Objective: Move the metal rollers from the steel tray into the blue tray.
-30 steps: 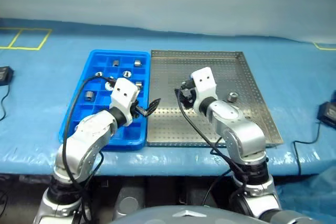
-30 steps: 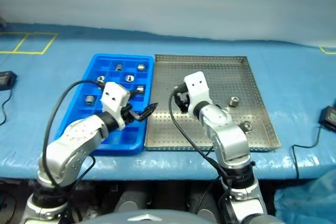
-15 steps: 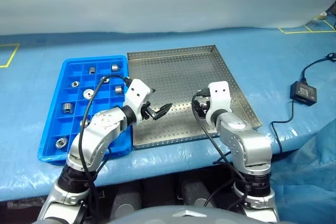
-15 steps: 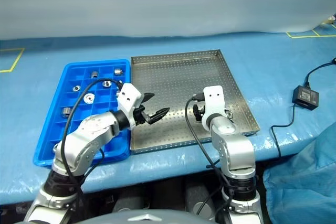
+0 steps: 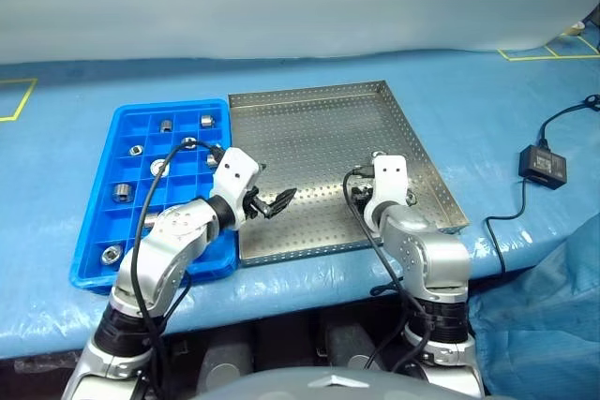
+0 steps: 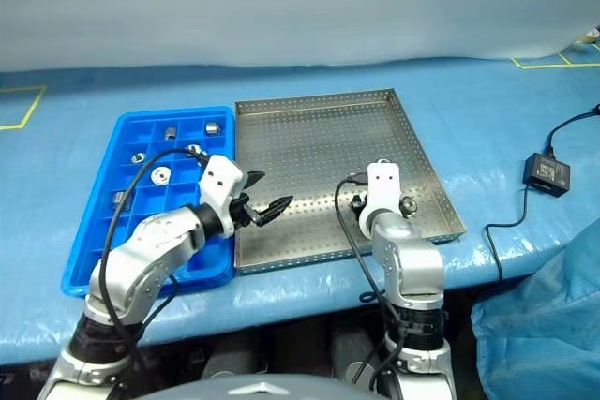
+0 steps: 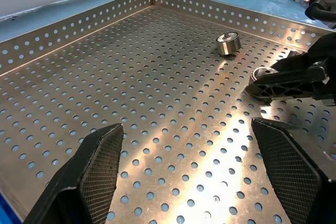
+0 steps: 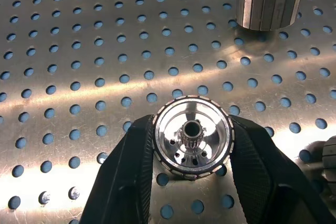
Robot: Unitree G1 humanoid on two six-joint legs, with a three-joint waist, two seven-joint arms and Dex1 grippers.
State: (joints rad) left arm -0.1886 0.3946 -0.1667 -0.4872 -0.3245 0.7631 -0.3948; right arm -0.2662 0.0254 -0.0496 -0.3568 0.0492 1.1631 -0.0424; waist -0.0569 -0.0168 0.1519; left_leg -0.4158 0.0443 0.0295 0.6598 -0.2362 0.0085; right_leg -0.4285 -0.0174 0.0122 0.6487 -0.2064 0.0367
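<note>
The steel tray [image 5: 309, 138] lies in the middle of the table, with the blue tray [image 5: 178, 104] against its left side. My right gripper [image 8: 192, 148] is down on the steel tray's near right part, shut on a metal roller [image 8: 192, 129] lying hole-up. A second roller [image 8: 269, 4] stands just beyond it, and a third [image 8: 329, 153] shows at the picture's edge. My left gripper [image 5: 272, 201] hovers open and empty over the steel tray's near left part. Several rollers, one of them [image 5: 122, 192], sit in the blue tray's compartments.
A black power adapter [image 5: 544, 164] with its cable lies on the light-blue table cover to the right of the steel tray. Yellow tape lines [image 5: 14, 100] mark the cover at the far left and far right. The table's front edge runs just below both trays.
The head camera swung right at first. Since then my right gripper has sunk onto the steel tray floor and shut on a roller. The left gripper has stayed open but shifted a little.
</note>
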